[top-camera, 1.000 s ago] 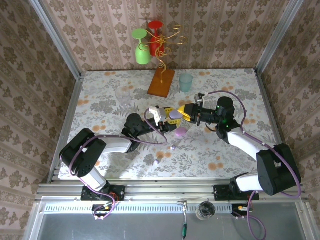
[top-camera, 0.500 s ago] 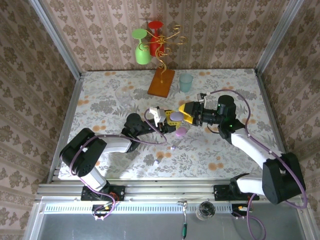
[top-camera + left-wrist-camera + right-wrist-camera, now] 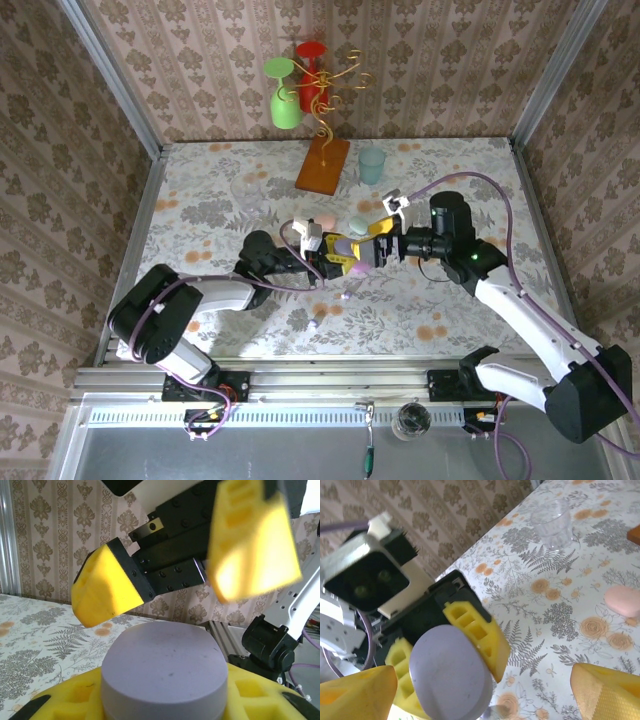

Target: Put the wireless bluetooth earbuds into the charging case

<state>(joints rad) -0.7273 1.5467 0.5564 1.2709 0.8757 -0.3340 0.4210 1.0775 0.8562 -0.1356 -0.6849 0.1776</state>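
Note:
My left gripper is shut on a rounded purple charging case, which sits between its yellow fingers. The same case faces the right wrist camera. My right gripper is open, just right of the case. Its yellow fingers stand wide apart above the case and touch nothing. Two tiny pale earbuds lie on the tablecloth in front of the grippers, the second earbud nearer the front edge. A small purple piece rests below the right gripper.
A pink case and a green case lie just behind the grippers. Behind them are a clear glass, a teal cup and a wooden-based wire stand holding green and red glasses. Walls close in three sides.
My right gripper has opened and let go of the purple case. My left gripper has carried the case slightly nearer.

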